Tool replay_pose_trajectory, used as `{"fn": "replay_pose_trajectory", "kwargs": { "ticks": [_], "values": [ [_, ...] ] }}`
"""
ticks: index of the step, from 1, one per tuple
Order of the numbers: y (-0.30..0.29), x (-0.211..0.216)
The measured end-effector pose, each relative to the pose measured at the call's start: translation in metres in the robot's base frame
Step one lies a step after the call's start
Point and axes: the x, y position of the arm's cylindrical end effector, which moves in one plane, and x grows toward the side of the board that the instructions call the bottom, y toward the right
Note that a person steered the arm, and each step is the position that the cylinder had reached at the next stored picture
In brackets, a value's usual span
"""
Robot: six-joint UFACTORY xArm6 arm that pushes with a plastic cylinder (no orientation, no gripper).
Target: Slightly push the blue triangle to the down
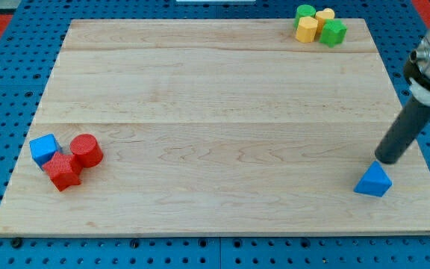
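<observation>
The blue triangle [372,181] lies on the wooden board [222,127] near its lower right corner. My tip [387,159] is the lower end of the dark rod that comes in from the view's upper right. The tip stands just above and slightly right of the blue triangle, very close to its upper edge; whether they touch I cannot tell.
A blue cube [44,149], a red cylinder [86,150] and a red block [63,171] cluster at the lower left. Two green blocks [305,13] [334,32] and two yellow blocks [325,15] [307,29] cluster at the top right. The board's right edge runs close to the triangle.
</observation>
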Motion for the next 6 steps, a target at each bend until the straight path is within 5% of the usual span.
{"fn": "replay_pose_trajectory", "kwargs": {
  "ticks": [2, 6],
  "values": [
    [-0.053, 0.011],
    [-0.035, 0.027]
  ]
}}
